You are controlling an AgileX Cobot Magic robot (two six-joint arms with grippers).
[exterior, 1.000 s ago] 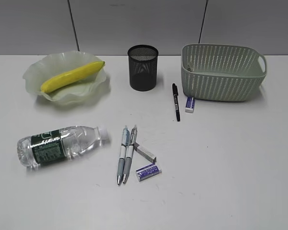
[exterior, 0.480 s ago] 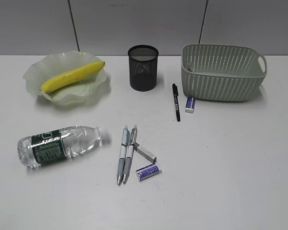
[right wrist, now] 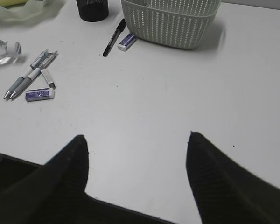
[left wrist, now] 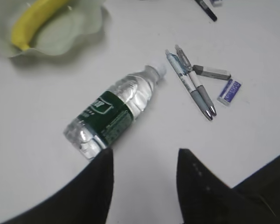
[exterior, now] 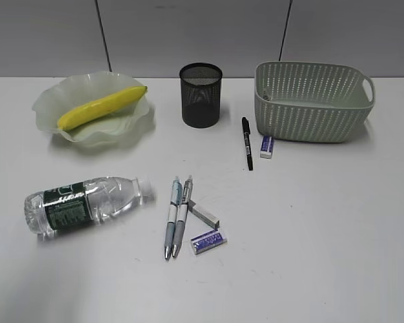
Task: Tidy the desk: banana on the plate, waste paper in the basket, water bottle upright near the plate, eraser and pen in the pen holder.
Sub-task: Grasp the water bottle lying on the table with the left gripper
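The water bottle [left wrist: 113, 112] lay on its side on the desk [exterior: 323, 222], well apart from the plate [exterior: 47, 101] that already carried the banana [exterior: 101, 106]; being clear, thin-walled, round and apparently filled, it was judged moderately heavy, slick and prone to roll, so the labelled mid-body was the preferred hold. The left gripper [left wrist: 144, 179] was still high above the desk and short of the bottle, with its jaws apart and empty, and the right gripper [right wrist: 137, 163] hung over bare desk, jaws wide apart and empty. Open room lay between bottle and plate, while the pens [exterior: 175, 217] and erasers [exterior: 207, 239] lay near the cap.
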